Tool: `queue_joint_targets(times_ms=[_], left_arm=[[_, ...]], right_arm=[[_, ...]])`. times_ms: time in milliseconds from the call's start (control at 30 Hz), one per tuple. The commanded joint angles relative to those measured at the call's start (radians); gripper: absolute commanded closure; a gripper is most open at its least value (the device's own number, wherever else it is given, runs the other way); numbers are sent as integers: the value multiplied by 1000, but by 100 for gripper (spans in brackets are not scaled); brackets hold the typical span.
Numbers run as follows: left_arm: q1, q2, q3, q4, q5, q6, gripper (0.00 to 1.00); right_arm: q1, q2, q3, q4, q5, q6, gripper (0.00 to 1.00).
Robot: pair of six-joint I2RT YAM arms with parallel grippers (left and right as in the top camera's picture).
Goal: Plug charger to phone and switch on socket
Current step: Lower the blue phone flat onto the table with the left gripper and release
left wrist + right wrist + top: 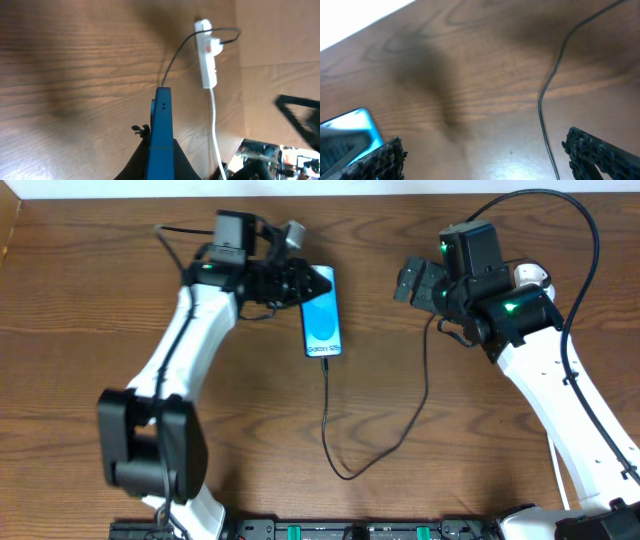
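The phone (323, 315) is held above the table with its blue screen up. My left gripper (298, 283) is shut on its top end; in the left wrist view the phone (162, 125) stands edge-on between the fingers. The charger cable (330, 420) meets the phone's bottom edge, loops near the front and runs up under the right arm. It also shows in the left wrist view (175, 57), running to the white socket (206, 60). In the overhead view the socket (532, 275) is mostly hidden behind the right arm. My right gripper (410, 285) (490, 160) is open and empty above the table, right of the phone.
The socket's white cord (215, 125) runs toward the table's edge. The charger cable (547, 105) crosses the wood between my right fingers, and the phone's corner (350, 125) shows at the lower left. A cardboard wall (280, 45) stands past the socket.
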Motion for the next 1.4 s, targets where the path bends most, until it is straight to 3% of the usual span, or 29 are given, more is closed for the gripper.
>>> queue_joint_targets(times_ms=[0,400,600,800,1367], left_arm=[[-41,84,6,33,-9,-27,92],[-156,307,6,196,34,-177,93],[-176,334,6,216,-126,-319,92],[-196,334,6,216,-209,-320,93],[-199,334,-29,217,-272,-309,92]], right_arm=[[-7,-9,5,-26,36,-16,1],[-8,-9,5,-72,69,-31,1],[-8,-9,5,-90,71,-30,1],[-7,-9,5,-98,74,-30,1],[-7,-9,5,-116,74,-30,1]])
